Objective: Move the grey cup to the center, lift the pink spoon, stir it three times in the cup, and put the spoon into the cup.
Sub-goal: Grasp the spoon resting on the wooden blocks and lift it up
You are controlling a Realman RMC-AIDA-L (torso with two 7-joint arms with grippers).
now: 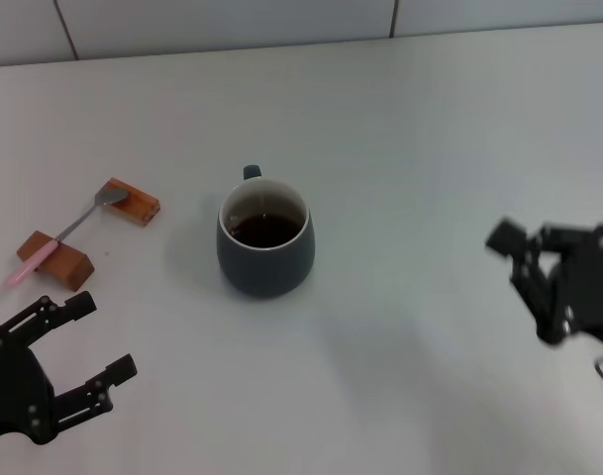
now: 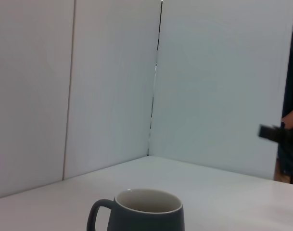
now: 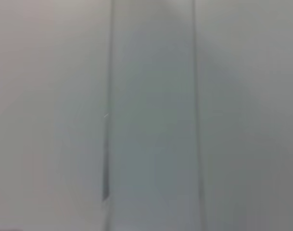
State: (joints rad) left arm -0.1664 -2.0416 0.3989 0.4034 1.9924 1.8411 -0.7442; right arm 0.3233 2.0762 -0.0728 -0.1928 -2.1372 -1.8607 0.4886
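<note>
The grey cup (image 1: 265, 240) stands upright mid-table with dark brown liquid inside and its handle pointing away from me; it also shows in the left wrist view (image 2: 145, 214). The pink spoon (image 1: 58, 240) lies at the left across two brown wooden blocks (image 1: 55, 257), with its pink handle end toward me and its silver bowl on the far block. My left gripper (image 1: 103, 336) is open and empty, near the front left, below the spoon. My right gripper (image 1: 527, 287) hovers nearly closed and empty at the right, well clear of the cup.
The far wooden block (image 1: 133, 201) lies left of the cup. A white panelled wall (image 1: 281, 25) closes the table's far edge. The right wrist view shows only that wall. A dark part of my right arm (image 2: 271, 133) shows in the left wrist view.
</note>
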